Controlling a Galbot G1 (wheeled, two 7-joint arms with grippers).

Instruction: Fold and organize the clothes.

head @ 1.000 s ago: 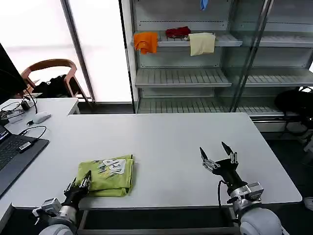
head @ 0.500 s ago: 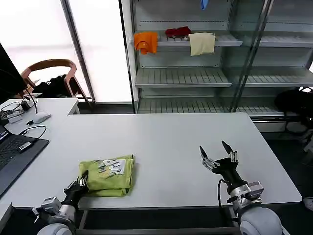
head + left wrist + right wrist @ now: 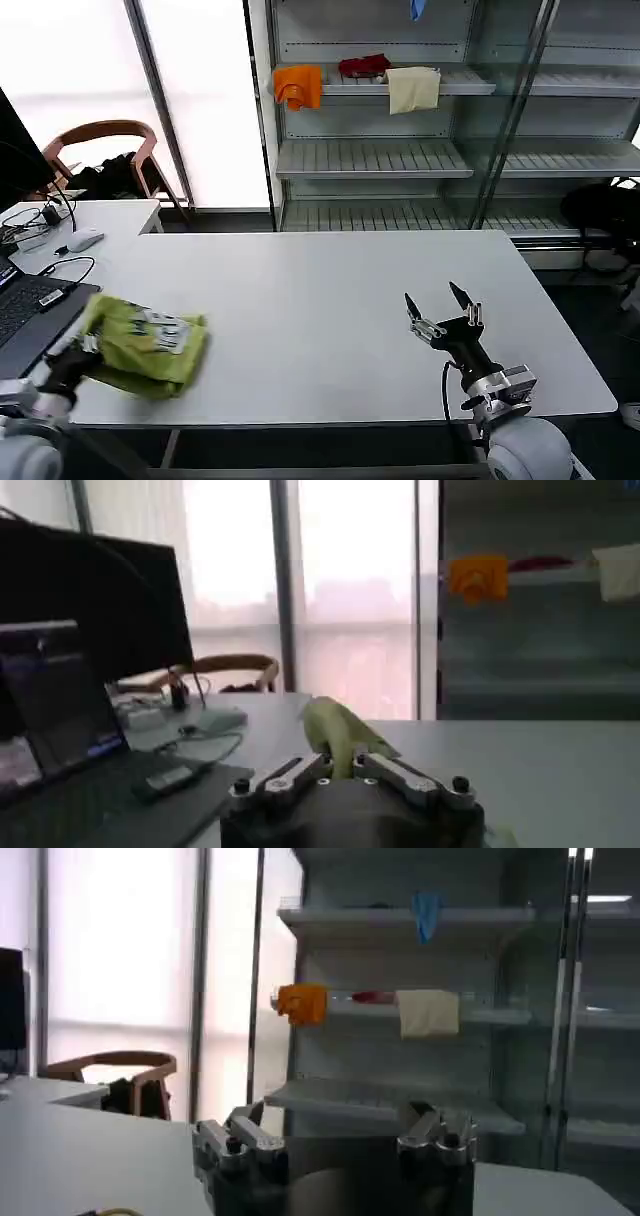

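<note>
The clothes are one lime-green T-shirt (image 3: 145, 345), folded into a small bundle with a white print on top. It hangs tilted over the table's front left corner, close to the laptop. My left gripper (image 3: 80, 350) is shut on the bundle's left edge. In the left wrist view the green fabric (image 3: 338, 735) sticks out from between the closed jaws of the left gripper (image 3: 340, 765). Over the front right part of the table my right gripper (image 3: 440, 308) stands open and holds nothing. Its fingers spread wide in the right wrist view (image 3: 338, 1133).
A laptop (image 3: 30, 310), a mouse (image 3: 85, 240) and cables lie on the left side of the white table (image 3: 330, 280). A wooden chair (image 3: 105, 140) stands behind. Glass shelves at the back hold an orange cloth (image 3: 298, 85) and a cream cloth (image 3: 412, 88).
My left gripper has swung left with the folded T-shirt, carrying it from the table's front middle-left toward the laptop. The right gripper has barely moved.
</note>
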